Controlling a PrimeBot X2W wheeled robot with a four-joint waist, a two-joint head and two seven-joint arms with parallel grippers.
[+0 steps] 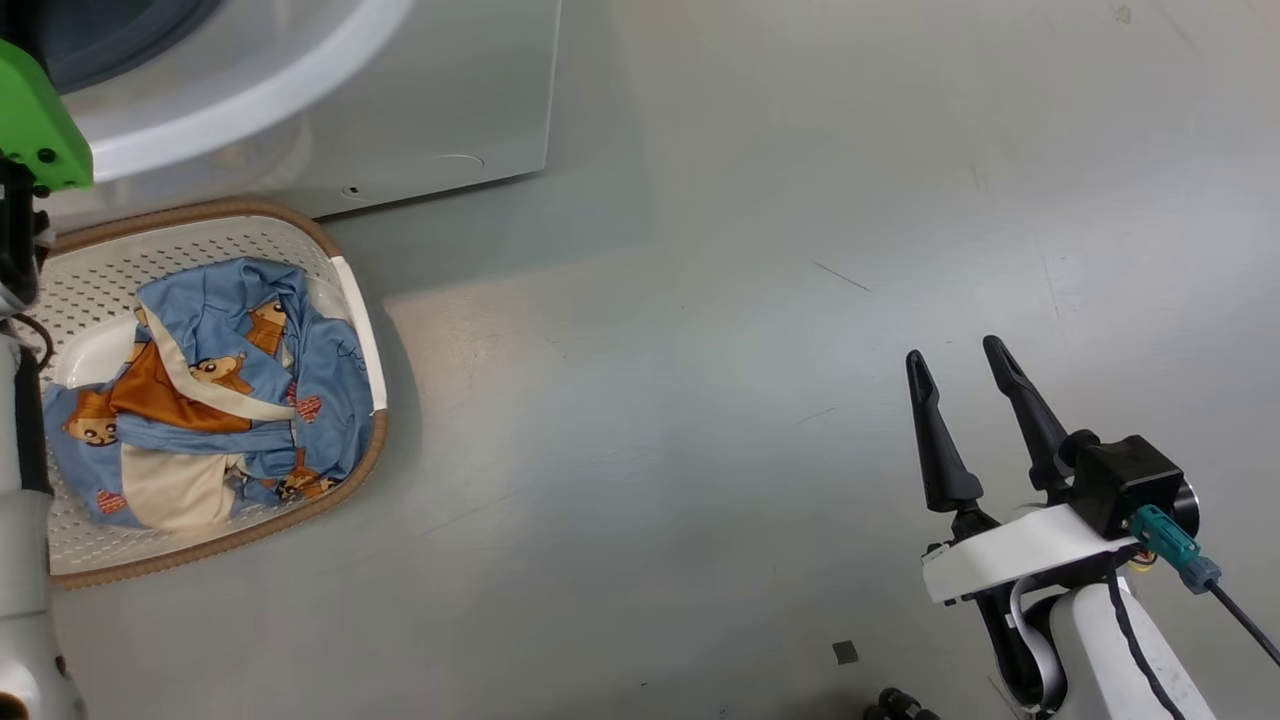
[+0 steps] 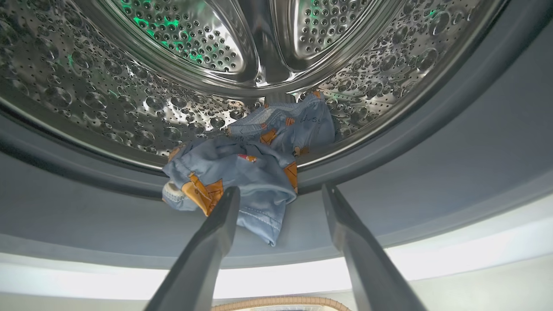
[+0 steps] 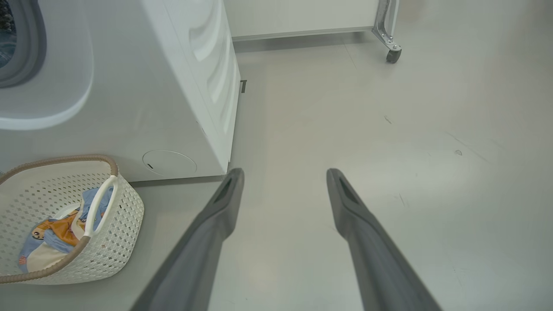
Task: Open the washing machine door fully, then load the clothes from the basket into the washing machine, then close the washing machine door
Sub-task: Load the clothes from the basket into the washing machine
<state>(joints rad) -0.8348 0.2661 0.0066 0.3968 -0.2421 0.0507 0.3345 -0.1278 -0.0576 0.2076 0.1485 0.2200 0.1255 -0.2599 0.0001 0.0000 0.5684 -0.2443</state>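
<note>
I saw my left gripper released at the mouth of the big white front-loading washing machine | 1 light blue bear-print garment lay over its drum lip | more clothes in the cream perforated plastic basket before it | right gripper released, empty, well off its side

My count: one washing machine, one basket, two bundles of clothes.
The washing machine has one steel drum. One bundle of bear-print clothes is in the basket and one at the drum's lip; I cannot tell how many garments are in either. I have two grippers, my left gripper and my right gripper, with two fingers each. One caster wheel.
</note>
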